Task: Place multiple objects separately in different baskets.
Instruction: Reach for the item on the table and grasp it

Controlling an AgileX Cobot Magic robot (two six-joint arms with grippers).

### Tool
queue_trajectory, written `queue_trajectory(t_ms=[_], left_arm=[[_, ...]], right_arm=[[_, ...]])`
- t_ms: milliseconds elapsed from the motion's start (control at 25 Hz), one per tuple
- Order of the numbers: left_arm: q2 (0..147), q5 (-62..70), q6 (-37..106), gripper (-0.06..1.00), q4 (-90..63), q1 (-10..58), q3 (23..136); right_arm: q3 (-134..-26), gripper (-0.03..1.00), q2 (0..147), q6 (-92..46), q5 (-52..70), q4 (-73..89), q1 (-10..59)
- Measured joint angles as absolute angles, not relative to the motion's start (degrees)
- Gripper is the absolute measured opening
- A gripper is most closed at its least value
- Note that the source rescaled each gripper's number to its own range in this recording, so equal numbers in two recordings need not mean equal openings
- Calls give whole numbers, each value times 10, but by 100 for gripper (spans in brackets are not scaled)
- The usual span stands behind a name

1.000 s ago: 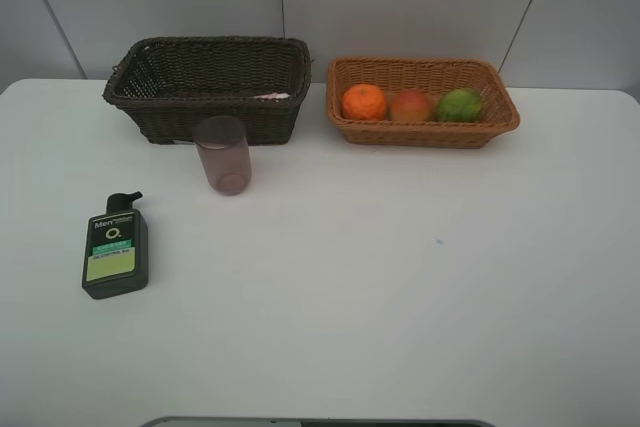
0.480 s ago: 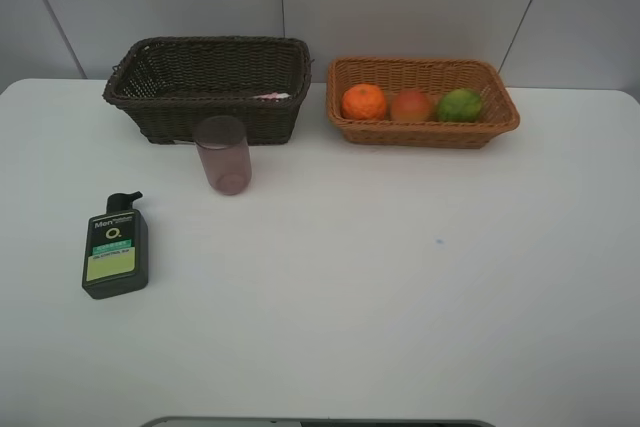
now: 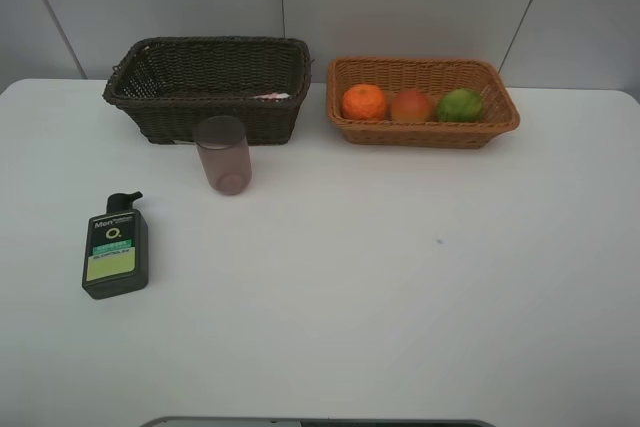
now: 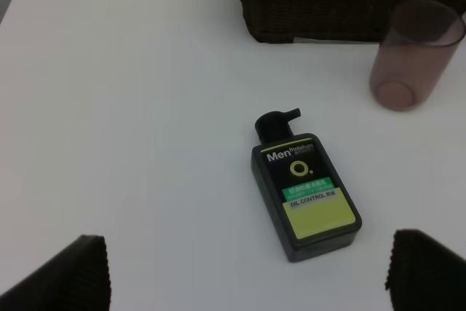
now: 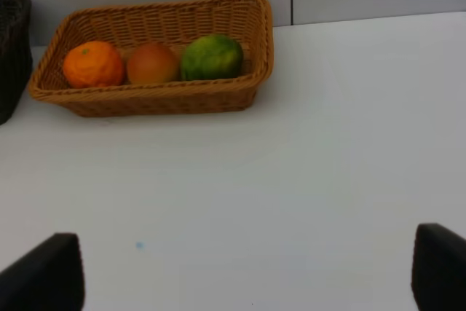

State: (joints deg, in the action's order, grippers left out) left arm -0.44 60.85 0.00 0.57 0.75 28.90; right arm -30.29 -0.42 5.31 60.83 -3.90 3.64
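While my left gripper (image 4: 246, 282) and right gripper (image 5: 240, 278) gape wide, holding nothing, the pump bottle (image 4: 307, 198) lies flat near the left; the cup (image 4: 415, 56) stands just beside the dark basket (image 4: 320, 12); the orange (image 5: 92, 64), peach (image 5: 153, 63) and green citrus (image 5: 212, 57) sit in the tan basket (image 5: 145, 98).

White table (image 3: 400, 297), plain flat top. Resting directly on it:

1. Dark brown wicker basket (image 3: 208, 87), rectangular, at the far edge.
2. Light orange-tan wicker basket (image 3: 422, 129), shallower, just beside the dark brown basket's right end in the high view, with a narrow gap between them.
3. Translucent pink-purple cup (image 3: 222, 155), upright, just before the middle of the dark brown basket's front wall.
4. Dark green pump bottle (image 3: 115, 252), lying flat with its label up, well in front of the dark brown basket's left end, pump head toward the basket.
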Motion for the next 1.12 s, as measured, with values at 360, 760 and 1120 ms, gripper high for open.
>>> queue_trajectory(t_ms=[360,760,1120], left_arm=[[-4,609,0,97,6,8,289],[-4,609,0,97,6,8,289],[-4,609,0,97,6,8,289]], right_arm=[[-303,100,-4,53,608,-38,36],[-303,100,-4,53,608,-37,36],[-303,100,-4,53,608,-37,36]])
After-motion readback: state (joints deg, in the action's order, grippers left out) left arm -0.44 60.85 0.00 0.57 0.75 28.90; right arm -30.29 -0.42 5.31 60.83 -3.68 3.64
